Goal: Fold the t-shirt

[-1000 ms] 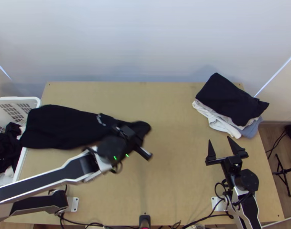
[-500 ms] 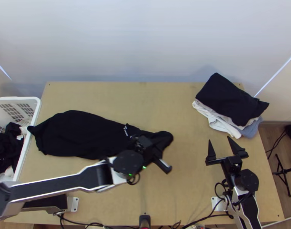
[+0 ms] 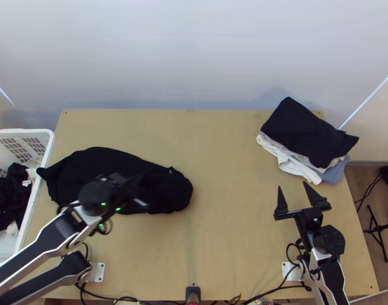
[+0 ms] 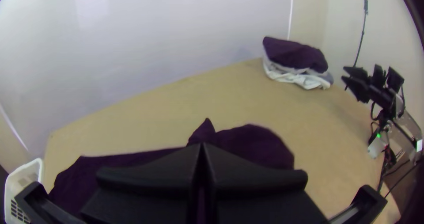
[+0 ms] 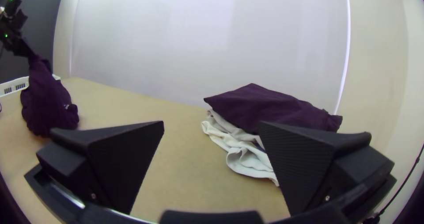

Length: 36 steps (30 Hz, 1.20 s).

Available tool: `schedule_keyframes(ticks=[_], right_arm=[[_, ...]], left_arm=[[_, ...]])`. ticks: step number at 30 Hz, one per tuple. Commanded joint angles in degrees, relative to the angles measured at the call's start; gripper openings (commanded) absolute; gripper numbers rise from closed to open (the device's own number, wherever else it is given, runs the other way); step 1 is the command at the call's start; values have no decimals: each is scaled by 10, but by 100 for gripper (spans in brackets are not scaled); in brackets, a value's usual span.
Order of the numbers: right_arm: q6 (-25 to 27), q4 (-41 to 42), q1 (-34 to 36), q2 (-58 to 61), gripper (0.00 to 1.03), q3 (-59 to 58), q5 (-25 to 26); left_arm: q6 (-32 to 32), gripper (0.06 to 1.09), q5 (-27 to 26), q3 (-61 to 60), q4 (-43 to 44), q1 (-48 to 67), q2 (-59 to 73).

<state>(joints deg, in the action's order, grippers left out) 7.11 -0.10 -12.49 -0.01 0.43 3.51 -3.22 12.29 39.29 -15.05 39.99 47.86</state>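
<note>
So the black cotton-looking t-shirt (image 3: 107, 157) was on the left half of the light wooden table (image 3: 219, 229), stretched out lengthwise, with its outer end right at the rim of the white plastic laundry basket (image 3: 49, 137). The end toward the middle was kinda bunched and rounded. The left gripper (image 3: 143, 177) had its wide black fingers pressed together over the shirt, pinching some cloth, and from the right wrist view you could see the fabric pulled up off the table in a narrow peak to it. Can't tell exactly which part it had, tbh. The right gripper (image 3: 293, 185) was holding nothing, fingers spread wide, near a stack of folded clothes (image 3: 305, 132) at the far right: black on top, white and blue-grey below. More dark and white laundry (image 3: 8, 198) sat in the basket.
</note>
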Motion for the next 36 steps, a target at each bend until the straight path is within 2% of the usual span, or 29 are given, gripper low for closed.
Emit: schedule_keyframes(ticks=[1, 9, 16, 17, 18, 19, 20, 21, 22, 27, 31, 36], right_arm=[[-1, 0, 0, 0, 99, 0, 0], [-1, 0, 0, 0, 99, 0, 0], [-1, 0, 0, 0, 99, 0, 0], [-1, 0, 0, -1, 99, 0, 0], [-1, 0, 0, -1, 99, 0, 0], [-1, 0, 0, -1, 99, 0, 0], [-1, 0, 0, -1, 99, 0, 0], [-1, 0, 0, 0, 99, 0, 0], [-1, 0, 0, 0, 99, 0, 0], [-1, 0, 0, -1, 99, 0, 0], [-1, 0, 0, 0, 99, 0, 0], [-1, 0, 0, 0, 99, 0, 0]], left_arm=[[98, 9, -79, -155, -28, -170, -127], [179, 9, -79, -194, -32, -252, -135], [176, 9, -81, -222, -17, -271, -126], [168, 16, -81, -223, -17, -271, -125], [164, 36, -81, -223, -17, -270, -125], [159, 62, -82, -223, -18, -265, -123], [152, 80, -81, -223, -24, -257, -119], [140, 89, -76, -223, -20, -251, -120], [120, 106, -71, -222, -10, -251, -123], [102, 105, -68, -210, -5, -257, -134], [95, 105, -66, -185, 12, -308, -99], [23, 105, -68, -121, -26, -361, -66]])
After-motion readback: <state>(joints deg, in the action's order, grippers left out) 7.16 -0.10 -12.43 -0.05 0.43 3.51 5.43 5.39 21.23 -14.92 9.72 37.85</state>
